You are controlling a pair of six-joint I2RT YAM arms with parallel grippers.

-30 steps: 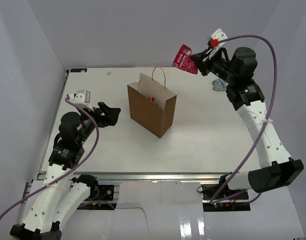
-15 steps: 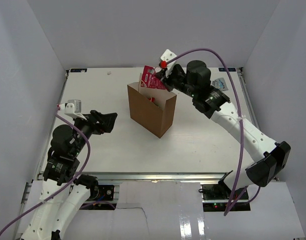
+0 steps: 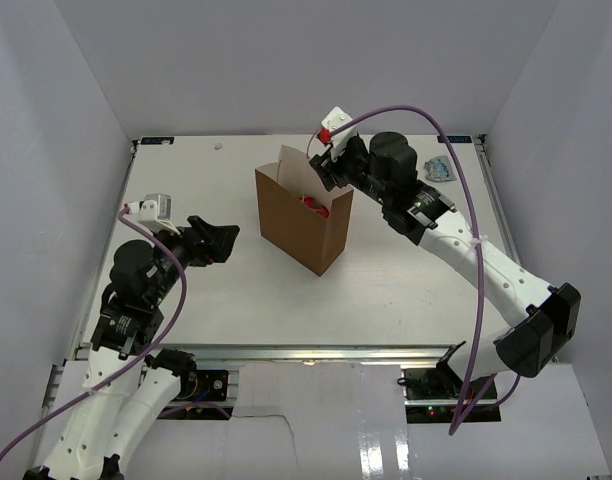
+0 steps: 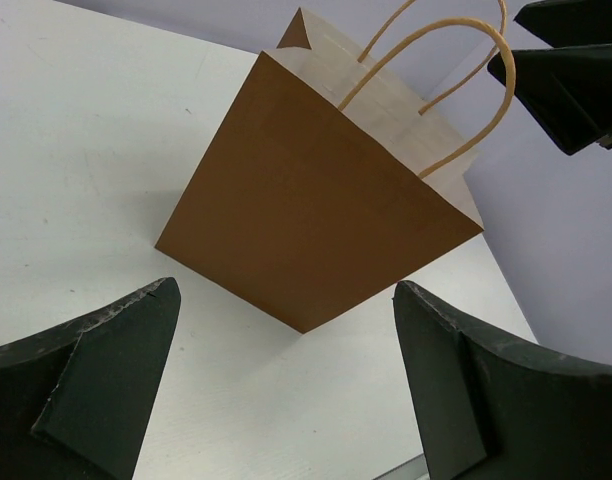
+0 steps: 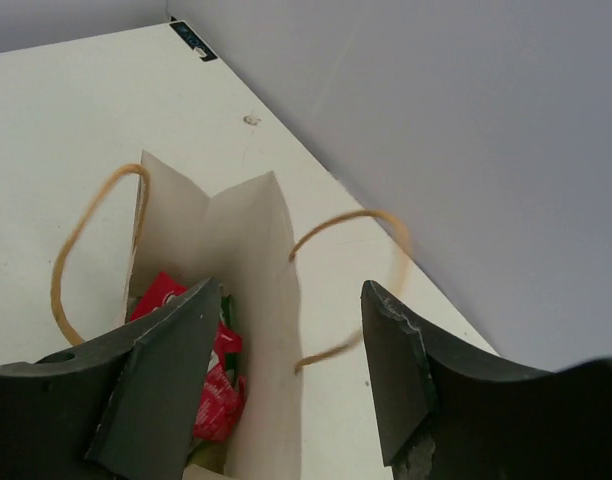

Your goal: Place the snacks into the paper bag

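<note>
1. One white table [image 3: 406, 270] carries everything.
2. One paper bag [image 3: 298, 225] stands upright mid-table, its mouth open, with two looped handles.
3. Two tools. The right tool [image 3: 326, 167] hangs over the bag's mouth, jaws spread, holding nothing. The left tool [image 3: 220, 239] sits left of the bag, apart from it, jaws spread, holding nothing.
4. Red packets [image 5: 201, 375] lie inside the bag, number unclear. One pale packet [image 3: 441, 168] lies near the table's far right edge.

A white table [image 3: 406, 280] sits boxed by pale walls [image 3: 286, 60] at nine, twelve and three o'clock, a metal rail [image 3: 316, 352] at six.
</note>
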